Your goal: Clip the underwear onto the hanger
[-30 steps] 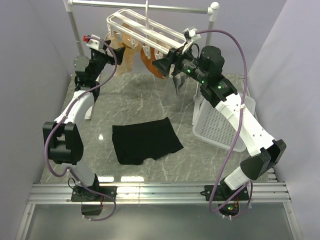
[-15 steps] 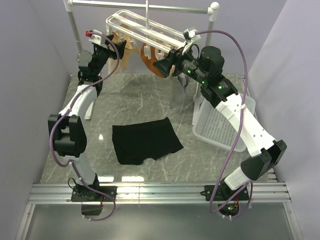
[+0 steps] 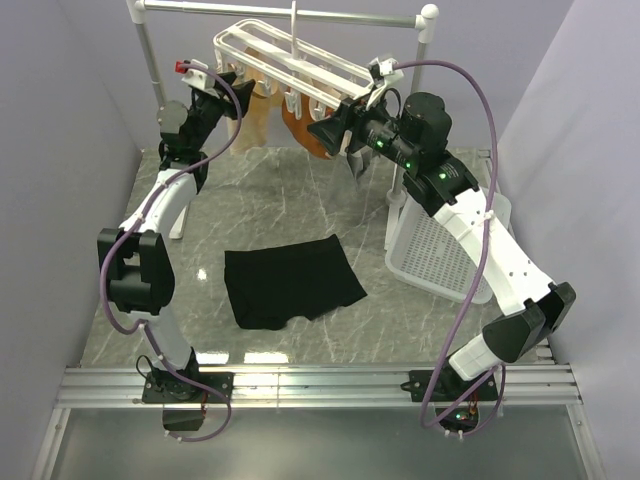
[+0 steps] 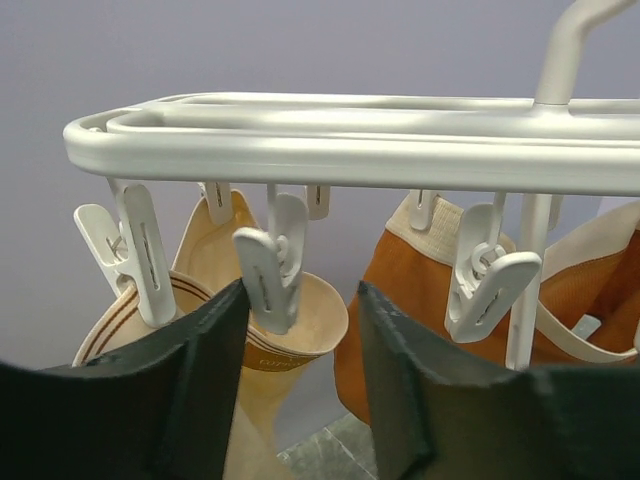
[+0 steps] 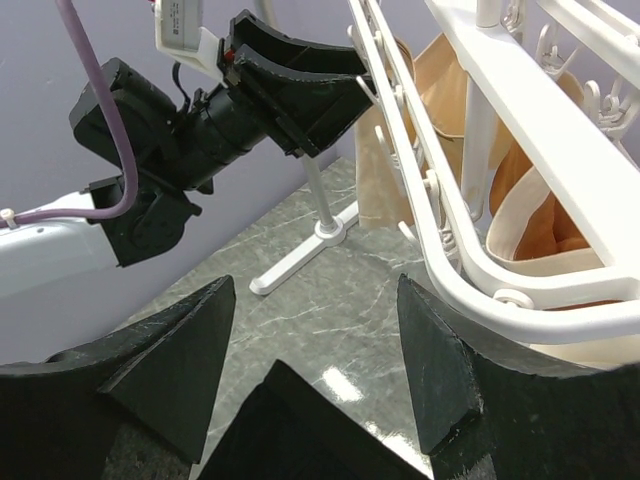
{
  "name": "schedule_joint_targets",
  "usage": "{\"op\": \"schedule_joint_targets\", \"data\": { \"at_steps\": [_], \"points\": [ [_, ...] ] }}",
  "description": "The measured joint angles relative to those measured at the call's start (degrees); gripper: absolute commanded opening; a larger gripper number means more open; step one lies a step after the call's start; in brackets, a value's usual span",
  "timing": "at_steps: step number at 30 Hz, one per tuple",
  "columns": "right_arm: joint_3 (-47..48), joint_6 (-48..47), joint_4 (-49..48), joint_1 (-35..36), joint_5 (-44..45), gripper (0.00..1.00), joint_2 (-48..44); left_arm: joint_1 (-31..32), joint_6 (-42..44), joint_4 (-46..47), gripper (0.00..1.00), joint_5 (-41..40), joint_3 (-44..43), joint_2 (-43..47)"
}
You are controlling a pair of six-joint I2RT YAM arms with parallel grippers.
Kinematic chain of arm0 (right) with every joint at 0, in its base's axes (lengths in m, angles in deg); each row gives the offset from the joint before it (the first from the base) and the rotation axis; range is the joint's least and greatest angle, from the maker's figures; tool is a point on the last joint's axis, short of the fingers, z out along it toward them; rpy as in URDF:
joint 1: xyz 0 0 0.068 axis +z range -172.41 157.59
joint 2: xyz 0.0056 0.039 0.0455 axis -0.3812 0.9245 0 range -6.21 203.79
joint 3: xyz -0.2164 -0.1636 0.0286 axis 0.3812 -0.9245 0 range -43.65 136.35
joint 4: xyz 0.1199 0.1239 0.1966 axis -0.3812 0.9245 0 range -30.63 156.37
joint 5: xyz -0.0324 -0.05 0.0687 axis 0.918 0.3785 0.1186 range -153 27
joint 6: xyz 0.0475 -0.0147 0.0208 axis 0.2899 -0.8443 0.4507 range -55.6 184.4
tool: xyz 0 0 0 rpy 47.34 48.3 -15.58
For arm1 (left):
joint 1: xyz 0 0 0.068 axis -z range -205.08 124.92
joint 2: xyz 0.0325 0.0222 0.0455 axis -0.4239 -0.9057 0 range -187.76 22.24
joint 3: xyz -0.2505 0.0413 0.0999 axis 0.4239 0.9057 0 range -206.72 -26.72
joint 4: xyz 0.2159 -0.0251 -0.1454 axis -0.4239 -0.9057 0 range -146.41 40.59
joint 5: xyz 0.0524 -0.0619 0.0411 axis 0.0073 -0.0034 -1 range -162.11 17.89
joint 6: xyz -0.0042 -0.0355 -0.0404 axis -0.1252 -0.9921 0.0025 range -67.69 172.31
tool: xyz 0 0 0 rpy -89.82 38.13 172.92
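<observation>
Marble table [image 3: 285,205] bears underwear [image 3: 290,283]; tan garments [image 4: 310,325] crowd the hanger [image 4: 350,160]

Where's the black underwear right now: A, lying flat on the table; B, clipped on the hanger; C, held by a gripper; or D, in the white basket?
A: the underwear lies spread flat on the table, below the hanger, unclipped.

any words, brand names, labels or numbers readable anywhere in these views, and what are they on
Nothing can be read in any view.
tan garment: a small dark print on its band, too blurred to read.
hanger: no marking seen.
underwear: no marking seen.
</observation>
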Motion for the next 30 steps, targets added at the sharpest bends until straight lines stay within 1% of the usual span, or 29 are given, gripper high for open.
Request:
{"op": "schedule_joint_targets", "data": {
  "at_steps": [2, 3, 5, 6, 8, 9, 11, 12, 15, 20, 25, 30],
  "points": [
    [0.0, -0.07, 0.0, 0.0, 0.0, 0.72, -0.28, 0.0, -0.04, -0.04, 0.46, -0.02, -0.39, -0.13],
    [0.0, -0.11, -0.02, 0.0, 0.0, 0.72, -0.42, 0.02, -0.04, 0.02, 0.41, -0.02, -0.81, -0.35],
    [0.0, -0.2, -0.02, -0.02, -0.02, 0.72, -0.61, 0.11, -0.02, 0.07, 0.36, -0.02, -1.64, -0.72],
    [0.0, -0.2, -0.02, 0.0, -0.02, 0.71, -0.63, 0.17, -0.09, 0.02, 0.3, -0.02, -1.92, -0.83],
    [0.0, -0.22, 0.0, 0.0, -0.26, 0.7, -0.66, 0.28, -0.04, -0.02, 0.25, -0.02, -2.51, -1.11],
    [0.0, -0.22, 0.11, 0.0, -0.48, 0.68, -0.66, 0.35, -0.07, -0.02, 0.2, 0.0, -2.82, -1.29],
    [0.0, -0.24, 0.46, 0.0, -0.9, 0.68, -0.66, 0.44, 0.02, -0.07, 0.16, 0.07, -3.13, -1.51],
    [0.0, -0.24, 0.52, -0.02, -1.09, 0.67, -0.66, 0.48, 0.07, -0.07, 0.12, 0.13, -3.13, -1.51],
    [0.0, -0.24, 0.66, 0.0, -1.22, 0.66, -0.66, 0.55, 0.42, -0.24, 0.06, 0.63, -3.13, -1.51],
    [0.07, 0.5, 0.68, -0.02, -2.47, 0.62, -0.66, 0.63, 0.9, -1.09, 0.04, 2.6, -1.18, 0.24],
    [0.74, 3.02, 0.96, 0.13, -3.52, 0.63, -0.66, 0.98, 2.6, -2.25, 0.03, 5.75, 3.8, 5.68],
    [2.1, 4.83, 1.2, 1.73, -3.61, 0.62, -0.66, 2.16, 4.44, -2.99, 0.02, 7.87, 7.1, 10.88]
  ]
}}
